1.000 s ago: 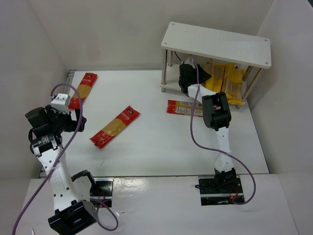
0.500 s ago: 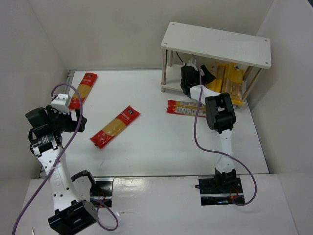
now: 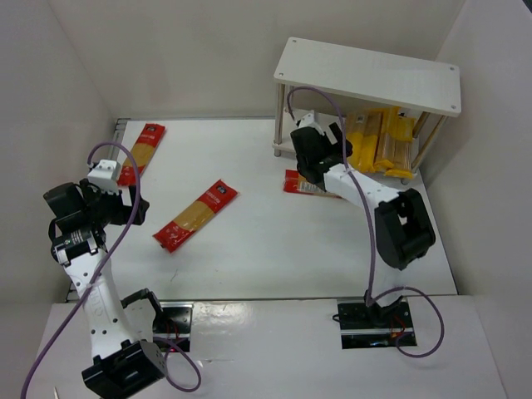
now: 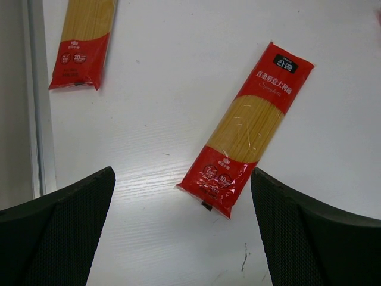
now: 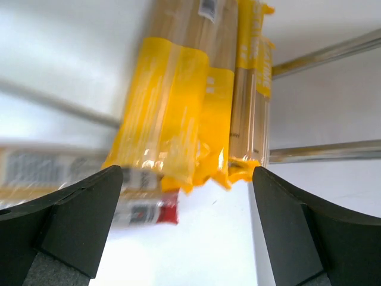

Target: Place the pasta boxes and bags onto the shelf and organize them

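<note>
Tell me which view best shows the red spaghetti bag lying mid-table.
Left wrist: the spaghetti bag lies whole and close, label print visible. The top view shows the bag whole but small. The right wrist view misses it.

High overview, 2 wrist close-ups, shelf shared

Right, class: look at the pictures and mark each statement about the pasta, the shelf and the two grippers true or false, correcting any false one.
1. The shelf holds yellow pasta packs on its lower tier. True.
2. A red pack lies on the shelf's top board. False: no pack is on it.
3. The right gripper is shut on a yellow pack. False: it is open and holds nothing.
4. Three red-ended packs lie on the table. True.
5. The left gripper is open. True.
</note>
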You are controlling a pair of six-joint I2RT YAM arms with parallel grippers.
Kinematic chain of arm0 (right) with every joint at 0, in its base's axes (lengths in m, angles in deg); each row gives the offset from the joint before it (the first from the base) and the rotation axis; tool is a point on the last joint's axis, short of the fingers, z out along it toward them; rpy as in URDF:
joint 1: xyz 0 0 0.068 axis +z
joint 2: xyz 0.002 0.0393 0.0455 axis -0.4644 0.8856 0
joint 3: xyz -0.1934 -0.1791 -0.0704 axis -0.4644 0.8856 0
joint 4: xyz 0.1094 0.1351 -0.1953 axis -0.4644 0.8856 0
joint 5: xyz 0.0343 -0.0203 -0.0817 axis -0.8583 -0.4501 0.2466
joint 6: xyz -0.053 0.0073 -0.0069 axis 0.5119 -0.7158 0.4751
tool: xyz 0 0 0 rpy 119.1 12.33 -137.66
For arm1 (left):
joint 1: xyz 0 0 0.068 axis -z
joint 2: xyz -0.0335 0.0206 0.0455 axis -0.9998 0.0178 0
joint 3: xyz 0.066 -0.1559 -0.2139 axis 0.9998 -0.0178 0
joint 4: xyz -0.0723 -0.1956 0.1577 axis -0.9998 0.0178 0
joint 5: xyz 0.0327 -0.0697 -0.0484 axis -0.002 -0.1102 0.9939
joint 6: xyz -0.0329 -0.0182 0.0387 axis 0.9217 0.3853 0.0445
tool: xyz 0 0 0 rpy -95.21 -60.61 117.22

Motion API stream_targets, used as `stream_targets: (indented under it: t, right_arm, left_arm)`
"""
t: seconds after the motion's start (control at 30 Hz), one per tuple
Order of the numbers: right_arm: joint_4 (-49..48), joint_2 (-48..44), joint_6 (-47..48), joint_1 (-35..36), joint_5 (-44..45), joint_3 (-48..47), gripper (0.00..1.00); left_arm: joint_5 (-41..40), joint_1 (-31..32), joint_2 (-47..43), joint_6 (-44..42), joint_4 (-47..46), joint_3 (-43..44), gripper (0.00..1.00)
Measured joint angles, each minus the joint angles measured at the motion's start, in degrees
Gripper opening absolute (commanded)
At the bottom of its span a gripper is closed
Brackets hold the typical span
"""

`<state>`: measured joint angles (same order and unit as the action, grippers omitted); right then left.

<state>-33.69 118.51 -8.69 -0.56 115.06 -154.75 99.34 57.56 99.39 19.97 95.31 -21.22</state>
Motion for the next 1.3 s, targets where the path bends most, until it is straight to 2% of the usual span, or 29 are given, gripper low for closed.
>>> stream_targets:
  t: [0.17, 0.4, 0.5, 0.67, 0.87, 1.13, 1.3]
  right_arm:
    - [7.3, -11.1, -5.9, 3.8, -6.2, 4.5, 0.98]
    - [16.9, -27.5, -11.9, 2.1, -20.8, 14.4, 1.0]
    - [19.7, -35.5, -13.1, -3.9, -29.8, 16.6, 1.0]
    - [22.9, -46.2, -15.0, -19.4, -44.2, 18.0, 1.0]
    - [25.8, -52.0, -15.0, -32.4, -57.4, 21.1, 1.0]
    - [27.2, -52.3, -13.9, -36.9, -65.0, 21.9, 1.0]
    - [27.5, -54.7, -13.2, -39.8, -67.1, 22.6, 1.0]
  left_arm:
    - [0.3, 0.0, -0.1, -0.1, 0.8, 0.0, 1.0]
    - [0.4, 0.0, -1.9, -0.1, 1.0, 0.0, 1.0]
    - [0.4, 0.0, -3.6, 0.1, 1.0, 0.0, 1.0]
    - [-0.5, 0.0, -6.4, 1.2, 0.9, 0.0, 1.0]
    - [-1.6, 0.0, -7.6, 2.1, 0.9, 0.0, 1.0]
    - [-2.4, 0.0, -1.1, 3.4, 0.9, 0.0, 1.0]
    - [-2.7, 0.0, -1.6, 3.4, 0.9, 0.0, 1.0]
